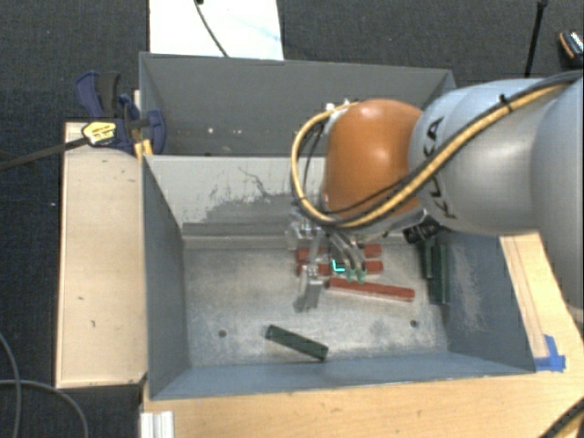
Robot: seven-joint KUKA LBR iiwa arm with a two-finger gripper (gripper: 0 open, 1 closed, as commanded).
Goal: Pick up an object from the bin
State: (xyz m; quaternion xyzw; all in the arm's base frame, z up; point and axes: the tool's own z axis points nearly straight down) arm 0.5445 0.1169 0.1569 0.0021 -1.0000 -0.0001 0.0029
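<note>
My gripper [311,288] hangs low over the middle of the bin floor, under the arm's orange cover. It is down among a small cluster of red pieces: a red block [304,261] at its left and a long red stick [376,291] lying flat to its right. A small green-cyan piece [350,270] shows right beside it. The cover hides the top of this cluster. Whether anything is held I cannot make out.
A dark green flat bar [295,342] lies alone near the bin's front wall. A dark upright piece [434,268] stands against the right wall. The arm reaches in from the right and covers the bin's back right part.
</note>
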